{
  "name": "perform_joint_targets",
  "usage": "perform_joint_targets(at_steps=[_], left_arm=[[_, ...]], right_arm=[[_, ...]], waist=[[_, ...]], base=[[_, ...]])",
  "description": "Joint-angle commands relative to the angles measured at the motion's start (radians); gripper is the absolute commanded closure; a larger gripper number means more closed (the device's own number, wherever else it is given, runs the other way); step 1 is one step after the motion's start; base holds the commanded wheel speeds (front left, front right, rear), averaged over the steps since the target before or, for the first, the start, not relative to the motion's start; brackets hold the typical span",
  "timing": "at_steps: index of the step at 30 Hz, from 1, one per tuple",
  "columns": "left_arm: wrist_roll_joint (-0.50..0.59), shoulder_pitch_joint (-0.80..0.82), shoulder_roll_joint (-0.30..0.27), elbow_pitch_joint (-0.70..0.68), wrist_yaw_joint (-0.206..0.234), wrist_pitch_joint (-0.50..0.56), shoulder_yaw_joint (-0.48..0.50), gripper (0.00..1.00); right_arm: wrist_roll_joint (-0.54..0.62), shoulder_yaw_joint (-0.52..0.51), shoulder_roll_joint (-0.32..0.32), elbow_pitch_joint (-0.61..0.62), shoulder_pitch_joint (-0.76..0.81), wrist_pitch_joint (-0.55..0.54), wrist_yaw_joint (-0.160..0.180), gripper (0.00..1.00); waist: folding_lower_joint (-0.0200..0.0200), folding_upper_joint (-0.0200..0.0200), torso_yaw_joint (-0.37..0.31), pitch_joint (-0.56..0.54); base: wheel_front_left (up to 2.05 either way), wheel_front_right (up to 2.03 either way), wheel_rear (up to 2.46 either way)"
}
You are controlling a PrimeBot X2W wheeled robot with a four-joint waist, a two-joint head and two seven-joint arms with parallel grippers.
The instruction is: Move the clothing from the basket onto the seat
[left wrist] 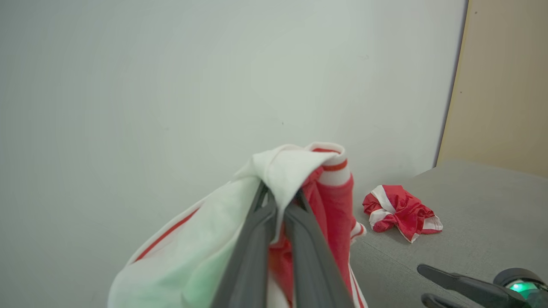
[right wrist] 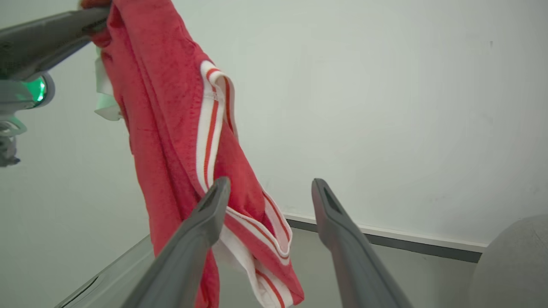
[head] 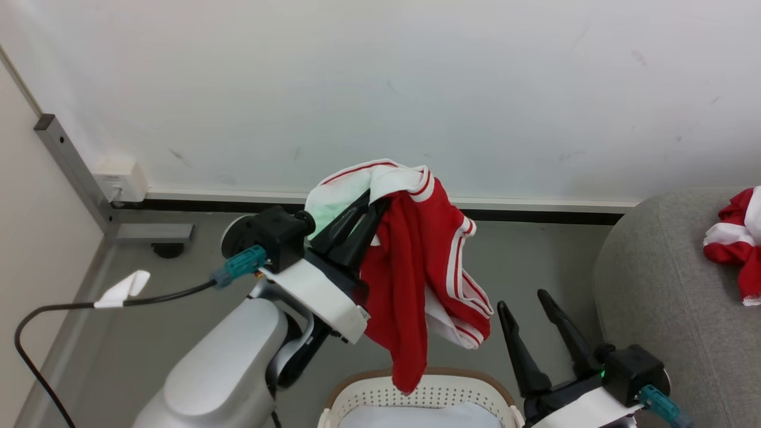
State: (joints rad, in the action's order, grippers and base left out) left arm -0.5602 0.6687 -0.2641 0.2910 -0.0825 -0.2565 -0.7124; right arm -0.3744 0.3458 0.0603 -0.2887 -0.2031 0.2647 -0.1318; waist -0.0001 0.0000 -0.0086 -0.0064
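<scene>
**Clothing in left grip above basket; one piece on seat**

Noted behind everything a plain white wall (head: 416,89), with a dark skirting strip at its foot. Found at the right the grey seat (head: 654,285), rounded at the edge and bearing a crumpled second garment (head: 734,238) in red and white, well apart from both arms. Recorded at the bottom edge of the head view the basket (head: 428,395), white and perforated under a brown rim, partly cut off by the frame. Observed above the basket a red-and-white garment (head: 410,261) hanging free, lowest red tip level with the rim in that view. Unable to confirm contact with the rim. Confirmed the left gripper (head: 373,205) clenched on the white upper fold of that garment, fingers pressed together through the cloth. Confirmed the right gripper (head: 523,300) released, fingers spread wide and grasping nothing, just right of the hanging cloth. Seen from the right wrist overlapping the striped hem; unable to tell touching from apart. Logged near the left corner a white socket box (head: 122,178) and a black cable (head: 59,309).
</scene>
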Motion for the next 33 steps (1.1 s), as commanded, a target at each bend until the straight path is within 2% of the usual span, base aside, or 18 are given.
perform_joint_targets(at_steps=[1, 9, 15, 22, 29, 30, 31, 32, 33], left_arm=[[-0.004, 0.009, 0.002, 0.002, 0.0, 0.0, 0.003, 1.0], [0.011, -0.015, 0.027, -0.004, -0.005, -0.003, -0.032, 1.0], [0.012, -0.05, 0.053, -0.018, -0.009, 0.0, -0.077, 1.0], [0.019, -0.075, 0.086, -0.05, -0.019, 0.022, -0.144, 1.0], [0.016, -0.098, 0.101, -0.101, -0.021, 0.045, -0.19, 1.0], [0.015, -0.1, 0.1, -0.109, -0.02, 0.049, -0.193, 1.0], [0.014, -0.101, 0.098, -0.117, -0.02, 0.051, -0.196, 1.0], [0.012, -0.102, 0.097, -0.125, -0.019, 0.051, -0.197, 1.0], [0.01, -0.103, 0.095, -0.131, -0.018, 0.054, -0.198, 1.0]], right_arm=[[-0.016, 0.023, 0.012, 0.002, -0.013, -0.001, 0.002, 0.0], [-0.081, 0.165, 0.082, -0.003, -0.044, -0.001, 0.002, 0.0], [-0.116, 0.27, 0.097, -0.088, -0.081, -0.003, 0.002, 0.0], [-0.171, 0.366, 0.069, -0.24, -0.138, -0.001, 0.002, 0.0], [-0.168, 0.339, 0.029, -0.335, -0.174, 0.0, 0.002, 0.0], [-0.161, 0.327, 0.024, -0.341, -0.172, 0.0, 0.002, 0.12], [-0.155, 0.315, 0.02, -0.344, -0.172, 0.0, 0.002, 0.4], [-0.148, 0.303, 0.016, -0.342, -0.172, 0.001, 0.002, 0.58], [-0.142, 0.294, 0.013, -0.338, -0.17, 0.0, 0.002, 0.91]], waist=[[0.0001, 0.0, 0.006, 0.001], [0.0001, 0.0, 0.039, 0.002], [0.0001, 0.0, 0.082, -0.009], [0.0001, 0.0, 0.136, -0.028], [0.0001, 0.0, 0.177, -0.035], [0.0001, 0.0, 0.181, -0.034], [0.0001, 0.0, 0.185, -0.033], [0.0001, 0.0, 0.187, -0.033], [0.0001, 0.0, 0.19, -0.032]], base=[[0.0, 0.0, 0.0], [0.0, 0.0, 0.0], [0.0, 0.0, 0.0], [0.0, 0.0, 0.0], [0.0, 0.0, 0.0], [0.0, 0.0, 0.0], [0.0, 0.0, 0.0], [0.0, 0.0, 0.0], [0.0, 0.0, 0.0]])
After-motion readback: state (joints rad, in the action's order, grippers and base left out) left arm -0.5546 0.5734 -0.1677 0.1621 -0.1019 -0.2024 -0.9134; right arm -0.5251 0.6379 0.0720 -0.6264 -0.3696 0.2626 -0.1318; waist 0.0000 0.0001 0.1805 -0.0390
